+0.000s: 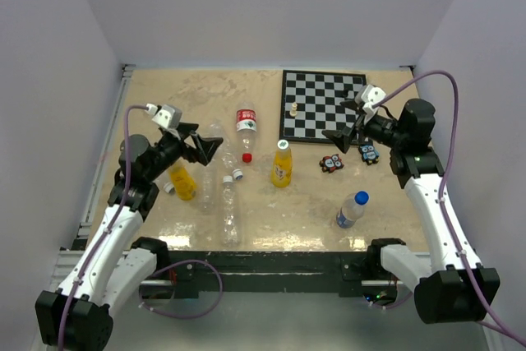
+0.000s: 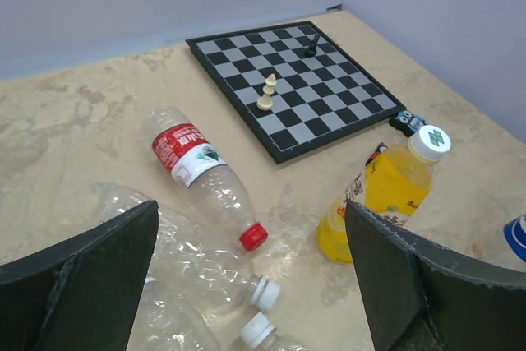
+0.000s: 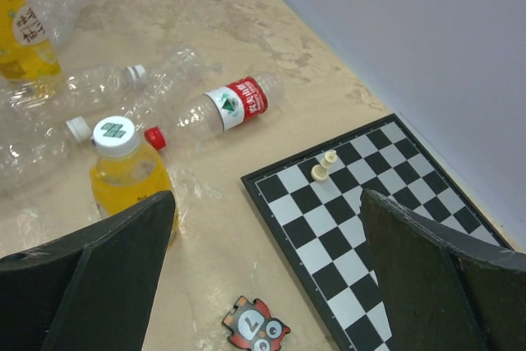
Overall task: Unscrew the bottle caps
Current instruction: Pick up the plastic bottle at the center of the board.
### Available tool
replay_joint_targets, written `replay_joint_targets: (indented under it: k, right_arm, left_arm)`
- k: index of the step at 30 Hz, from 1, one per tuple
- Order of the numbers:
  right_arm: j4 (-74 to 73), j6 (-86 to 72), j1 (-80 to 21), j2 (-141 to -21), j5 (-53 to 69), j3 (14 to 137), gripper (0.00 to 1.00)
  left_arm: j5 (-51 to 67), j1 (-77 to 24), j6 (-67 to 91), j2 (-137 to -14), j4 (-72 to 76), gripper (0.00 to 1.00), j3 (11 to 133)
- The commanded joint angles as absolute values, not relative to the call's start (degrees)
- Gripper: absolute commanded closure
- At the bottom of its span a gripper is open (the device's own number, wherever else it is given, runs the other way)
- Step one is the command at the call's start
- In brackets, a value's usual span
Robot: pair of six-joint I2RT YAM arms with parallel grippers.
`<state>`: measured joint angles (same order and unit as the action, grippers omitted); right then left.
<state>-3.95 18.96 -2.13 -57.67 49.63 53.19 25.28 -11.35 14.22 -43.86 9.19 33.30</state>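
Observation:
One orange-yellow bottle (image 1: 281,170) stands upright mid-table with a white cap (image 1: 283,145) on it. A second orange-yellow bottle (image 1: 182,182) stands by my left arm. The clear bottle (image 1: 348,213) with the blue-and-white label leans at the front right under a blue cap (image 1: 361,197). My left gripper (image 1: 204,142) hangs open above the lying clear bottles, holding nothing. In its view the mid-table bottle (image 2: 382,195) and its cap (image 2: 431,142) sit by the right finger. My right gripper (image 1: 345,122) is open over the chessboard's near-right corner, empty, and its view has that bottle (image 3: 123,182) at the left.
A red-labelled clear bottle (image 1: 246,123) with a red cap (image 1: 246,156) and several longer clear bottles (image 1: 228,207) with white caps (image 2: 265,293) lie left of centre. The chessboard (image 1: 322,106) with a white and a black piece is at the back right. Owl puzzle pieces (image 1: 332,163) lie before it.

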Motion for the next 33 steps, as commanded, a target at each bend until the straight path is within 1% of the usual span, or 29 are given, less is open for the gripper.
replay_joint_targets:
  k: [1, 4, 8, 18, 29, 33]
  right_arm:
    - [-5.36, 24.6, -1.93, -56.08, 54.49, 52.3, 0.02]
    - [-5.8, 25.49, -1.93, -55.72, 54.58, 51.59, 0.02]
    - [-6.33, 26.19, -2.02, -55.81, 54.75, 51.68, 0.02]
    - [-6.77, 27.25, -1.85, -56.25, 55.55, 51.24, 0.02]
    - [-7.73, 28.3, -1.85, -55.9, 56.69, 51.5, 0.02]
    - [-8.35, 28.65, -1.76, -55.81, 56.43, 51.77, 0.02]
  left_arm:
    - [31.9, -11.78, 19.5, -46.66, 6.6, 0.0, 39.1]
    - [32.96, -13.88, 20.74, -47.64, 3.88, 0.0, 40.78]
    - [28.75, -19.41, 20.65, -47.99, 0.54, 0.0, 42.62]
    - [22.16, -28.47, 20.57, -52.11, -5.71, 0.0, 46.75]
    - [10.03, -41.74, 16.97, -65.9, -12.91, 0.0, 59.4]
    - [7.3, -43.33, 16.17, -70.65, -15.11, 0.02, 63.71]
